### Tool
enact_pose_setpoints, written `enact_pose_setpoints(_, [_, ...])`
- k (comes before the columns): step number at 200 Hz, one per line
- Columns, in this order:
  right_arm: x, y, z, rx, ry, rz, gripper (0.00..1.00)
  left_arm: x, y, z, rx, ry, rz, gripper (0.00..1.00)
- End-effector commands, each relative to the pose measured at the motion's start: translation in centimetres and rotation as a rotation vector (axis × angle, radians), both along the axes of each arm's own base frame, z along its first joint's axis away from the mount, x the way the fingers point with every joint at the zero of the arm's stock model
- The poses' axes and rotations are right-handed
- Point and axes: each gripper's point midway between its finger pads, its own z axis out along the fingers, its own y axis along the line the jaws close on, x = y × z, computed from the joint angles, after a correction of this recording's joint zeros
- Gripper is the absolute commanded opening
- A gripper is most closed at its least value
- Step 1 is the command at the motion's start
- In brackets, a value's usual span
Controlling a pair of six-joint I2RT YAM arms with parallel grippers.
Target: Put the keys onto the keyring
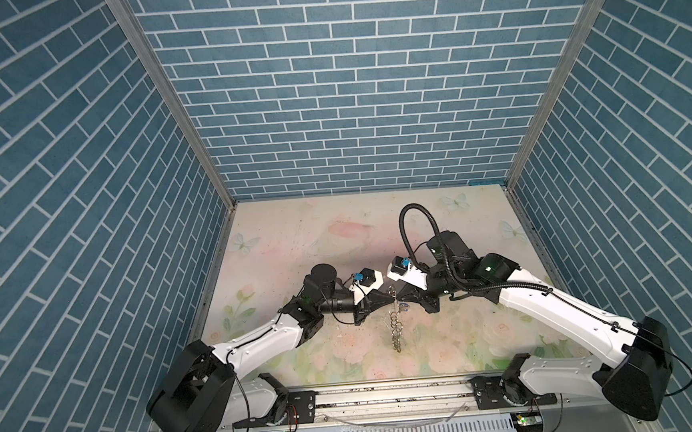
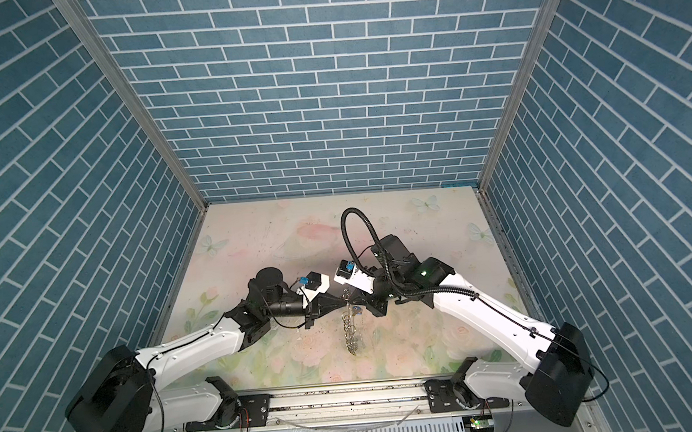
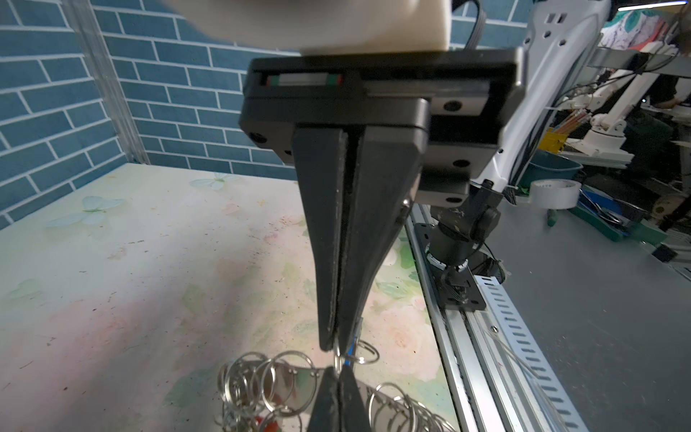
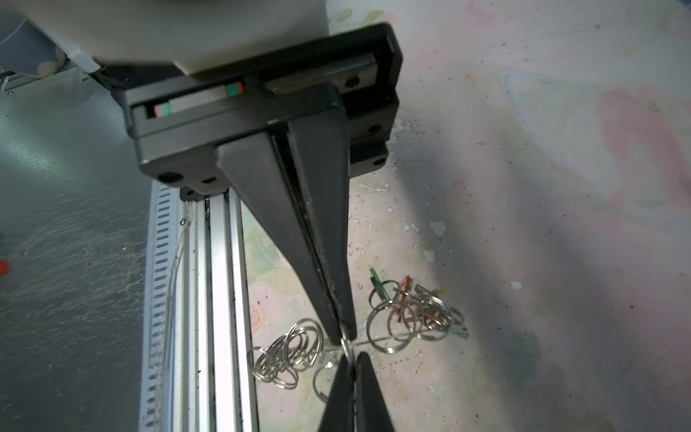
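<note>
Midway across the flowered table, the left gripper and right gripper meet tip to tip, each with its fingers pressed together on the keyring. Its small rings hang below the tips, and keys with green, red and yellow tags sit bunched among those rings.

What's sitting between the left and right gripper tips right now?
A small split ring bridges the left gripper and right gripper tips; both wrist views show it.
</note>
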Motion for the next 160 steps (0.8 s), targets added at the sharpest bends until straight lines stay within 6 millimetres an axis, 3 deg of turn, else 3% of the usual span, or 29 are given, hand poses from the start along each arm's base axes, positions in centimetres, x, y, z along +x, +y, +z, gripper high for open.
enact_pose_setpoints(1, [0.9, -0.4, 2.7, 0.164, -0.057, -0.05, 0.17, 1.2, 0.0, 1.9, -0.095, -0.043, 0.078, 0.0])
enact_pose_setpoints(26, [1.6, -2.0, 3.7, 0.3, -0.051, -0.107, 0.2, 1.8, 0.2, 3.0, -0.172, -0.042, 0.131, 0.0])
enact_pose_setpoints(76, [0.9, -2.0, 3.3, 0.38, -0.083, -0.083, 0.21, 2.8, 0.4, 4.6, -0.267, -0.037, 0.196, 0.0])
enact_pose_setpoints(109, [1.5, -2.4, 2.7, 0.399, -0.263, -0.119, 0.22, 3.9, 0.2, 5.0, -0.288, -0.006, 0.261, 0.0])
enact_pose_setpoints(160, [1.6, -2.2, 2.9, 0.382, -0.492, -0.151, 0.26, 3.8, -0.7, 4.8, -0.281, 0.017, 0.26, 0.0])
